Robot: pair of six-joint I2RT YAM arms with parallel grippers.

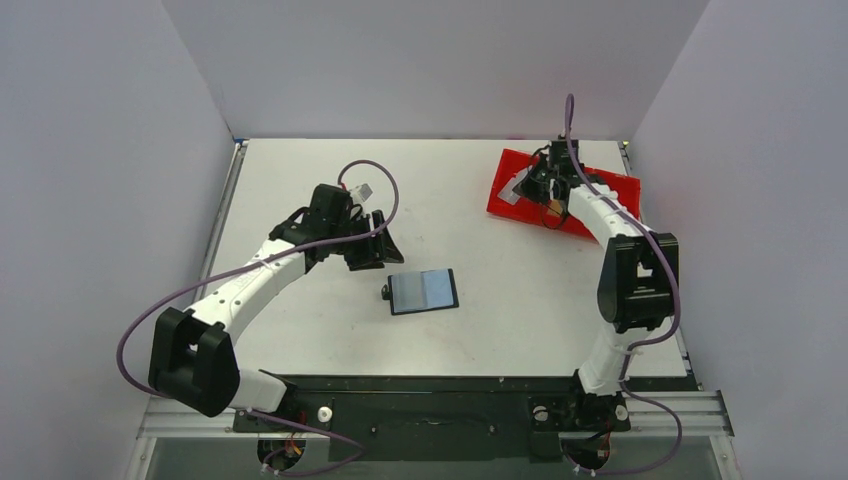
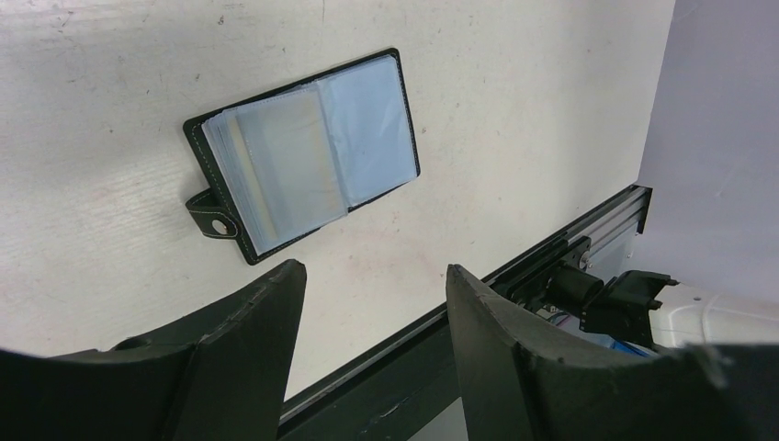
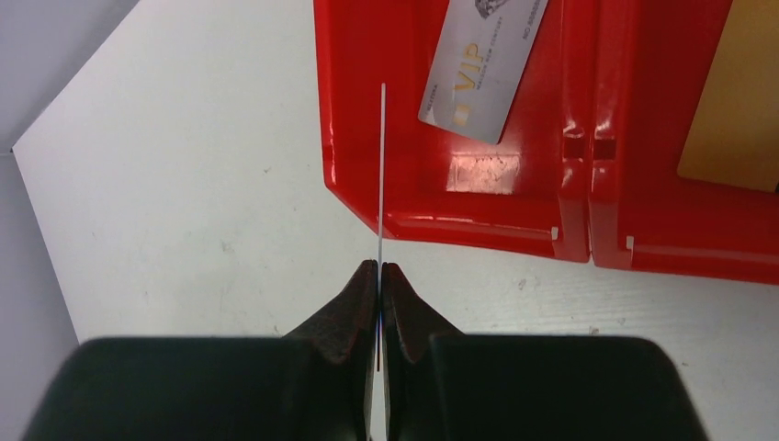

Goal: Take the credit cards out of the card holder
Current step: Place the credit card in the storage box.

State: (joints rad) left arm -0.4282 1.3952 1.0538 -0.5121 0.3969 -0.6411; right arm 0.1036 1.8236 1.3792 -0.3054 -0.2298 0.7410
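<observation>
The right claw (image 3: 378,271) is pinching a thin card (image 3: 382,165) by its edge, above the near wall of the red tray (image 3: 478,225). If it lets go here, the card could tip and land on the table (image 3: 184,184), not in the tray. A silver card (image 3: 482,69) already lies in the tray. The left claw (image 2: 372,276) is partly open, holding nothing, near the open card holder (image 2: 308,152), which lies flat on the table. Only the right wrist view shows the pinched card. From above, the right arm (image 1: 600,215) hides it.

card holder (image 1: 424,291): black-edged, open flat mid-table (image 1: 300,180), bluish clear sleeves up, snap tab at one side.
silver card (image 3: 482,69): face up in red tray (image 3: 478,230), end compartment.
gold card (image 3: 730,110): adjoining compartment.
third card (image 3: 381,165): edge-on, pinched in right gripper (image 3: 379,268).
</observation>
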